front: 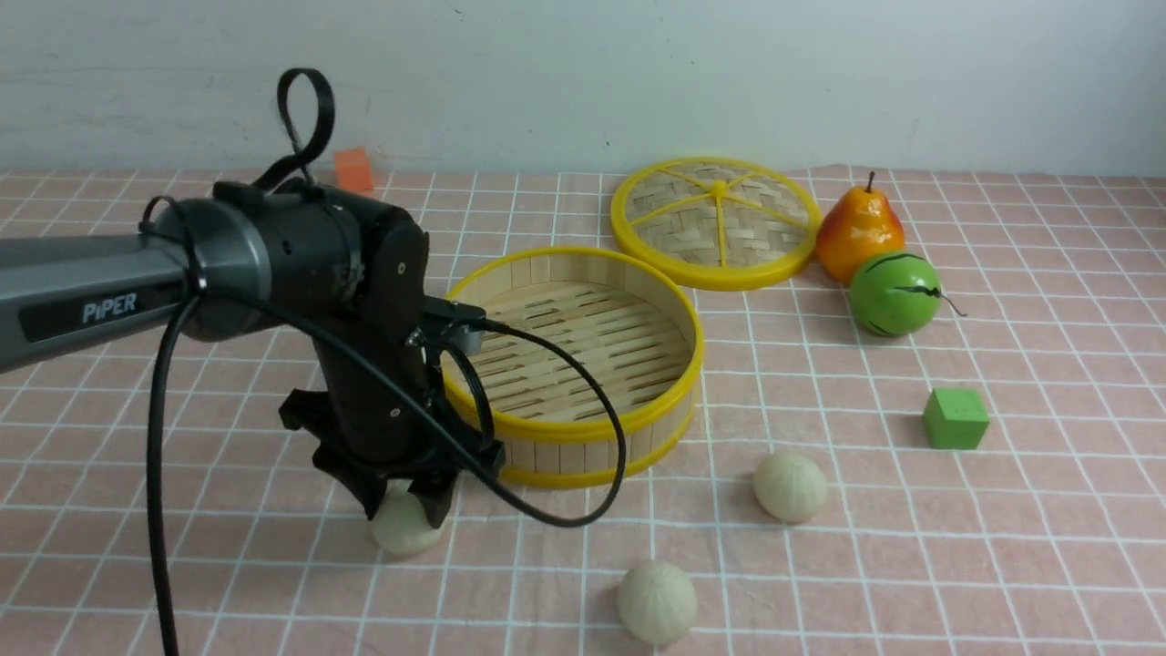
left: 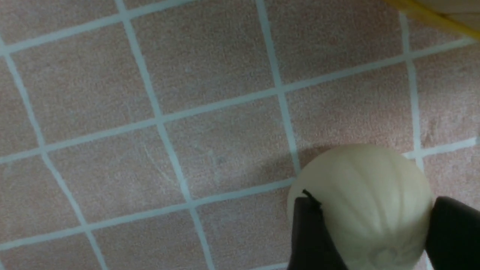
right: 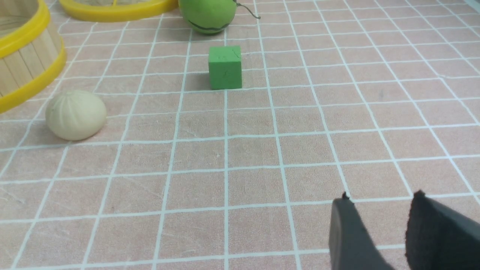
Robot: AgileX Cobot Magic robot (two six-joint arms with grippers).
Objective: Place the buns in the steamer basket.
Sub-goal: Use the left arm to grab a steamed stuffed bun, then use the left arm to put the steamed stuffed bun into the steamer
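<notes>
The left arm [front: 91, 292] reaches in level from the robot's left. Its wrist is bent so that the left gripper [front: 405, 510] points straight down, with its two black fingers [left: 311, 232] pressed against opposite sides of a bun [left: 360, 180]. Of the right gripper [right: 378, 228], only two dark fingertips show in its wrist view, set slightly apart and holding nothing.

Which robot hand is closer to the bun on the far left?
Left. The left gripper clasps the leftmost bun on both sides. The right gripper is outside the front view, facing the green cube.
</notes>
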